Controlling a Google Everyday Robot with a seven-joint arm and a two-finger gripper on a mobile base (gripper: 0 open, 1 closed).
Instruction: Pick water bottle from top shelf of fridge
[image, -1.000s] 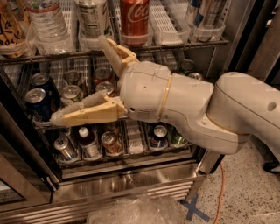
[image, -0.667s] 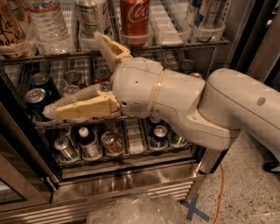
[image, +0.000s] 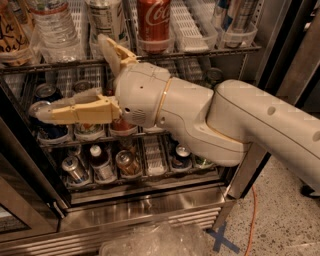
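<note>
Gripper (image: 70, 76), fingers spread wide and empty, hangs low at the shelf's (image: 200, 51) front edge; it should rise to bracket the bottle (image: 52, 25).

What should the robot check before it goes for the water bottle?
1. Fridge door open: ok, the racks show.
2. Water bottle upright on the top shelf, far left: ok.
3. Gripper fingers spread wide: ok.
4. Gripper level with the water bottle: not ok, it sits lower, in front of the can racks.
5. Room between the water bottle and the white-labelled bottle beside it: cannot tell.
</note>
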